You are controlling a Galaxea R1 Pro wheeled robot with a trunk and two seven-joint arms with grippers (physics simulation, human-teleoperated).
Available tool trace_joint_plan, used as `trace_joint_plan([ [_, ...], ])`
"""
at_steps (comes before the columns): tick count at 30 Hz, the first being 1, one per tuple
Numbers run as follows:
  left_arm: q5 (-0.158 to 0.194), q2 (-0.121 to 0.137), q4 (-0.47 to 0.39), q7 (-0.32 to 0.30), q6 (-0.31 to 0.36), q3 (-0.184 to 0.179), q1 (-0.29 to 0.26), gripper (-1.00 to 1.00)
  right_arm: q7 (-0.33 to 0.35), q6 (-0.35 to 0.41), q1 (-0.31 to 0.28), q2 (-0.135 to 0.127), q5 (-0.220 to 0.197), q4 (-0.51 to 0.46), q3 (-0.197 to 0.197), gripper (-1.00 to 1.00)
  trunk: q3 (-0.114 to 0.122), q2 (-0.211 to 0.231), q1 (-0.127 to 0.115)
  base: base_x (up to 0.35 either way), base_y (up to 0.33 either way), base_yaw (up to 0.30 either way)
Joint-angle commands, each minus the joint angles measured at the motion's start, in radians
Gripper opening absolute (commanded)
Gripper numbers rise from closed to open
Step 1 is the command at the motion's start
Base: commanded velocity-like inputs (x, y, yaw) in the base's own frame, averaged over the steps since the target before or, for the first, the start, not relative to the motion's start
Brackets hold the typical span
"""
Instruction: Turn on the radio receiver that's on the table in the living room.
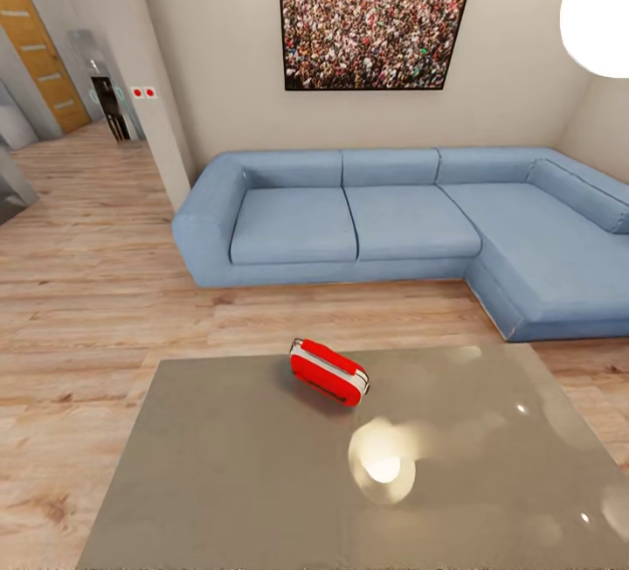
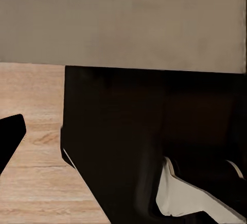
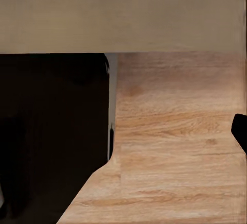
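The radio receiver (image 1: pixel 329 371) is a small red box with white side trim. It lies tilted on the far part of the grey glossy table (image 1: pixel 218 483), near the middle of its back edge. In the left wrist view one black fingertip (image 2: pixel 10 139) juts in over the wood floor. One black fingertip (image 3: pixel 240 130) pokes in at the edge of the right wrist view too. Neither frame shows the gap between a pair of fingers. Both arms hang low beside my dark body, apart from the radio.
A blue L-shaped sofa (image 1: pixel 393 220) stands behind the table, under a framed crowd picture (image 1: pixel 377 15). White pendant lamps (image 1: pixel 598 6) hang at the upper right. Pale wood floor (image 1: pixel 79 290) runs left toward a hallway with a wooden door (image 1: pixel 39 54).
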Motion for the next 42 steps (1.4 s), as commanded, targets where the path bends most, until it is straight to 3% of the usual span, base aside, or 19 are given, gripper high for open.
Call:
trace_joint_plan([
  [1, -0.001, 0.000, -0.016, 0.000, 0.008, 0.000, 0.000, 1.00, 0.000, 0.002, -0.011, 0.000, 0.003, -0.001, 0.000, 1.00, -0.002, 0.000, 0.000, 0.000, 0.000, 0.000],
  [10, -0.008, 0.001, -0.252, 0.001, 0.159, -0.001, 0.000, 1.00, -0.005, 0.035, -0.160, 0.003, 0.099, -0.007, -0.002, 1.00, -0.017, 0.000, 0.000, 0.000, 0.000, 0.000],
  [19, -0.018, 0.006, -0.430, 0.003, 0.214, -0.001, 0.000, 1.00, 0.009, 0.077, -0.277, 0.003, 0.113, -0.009, -0.003, 1.00, -0.031, 0.000, 0.000, 0.000, 0.000, 0.000],
  [30, -0.019, 0.006, -0.528, 0.006, 0.231, -0.001, 0.000, 1.00, 0.050, 0.080, -0.348, 0.012, 0.114, -0.009, -0.002, 1.00, -0.049, 0.000, 0.000, 0.000, 0.000, 0.000],
  [42, -0.019, 0.008, -0.551, 0.010, 0.229, -0.001, 0.000, 1.00, 0.053, 0.077, -0.366, 0.015, 0.114, -0.010, -0.001, 1.00, -0.069, 0.000, 0.000, 0.000, 0.000, 0.000],
])
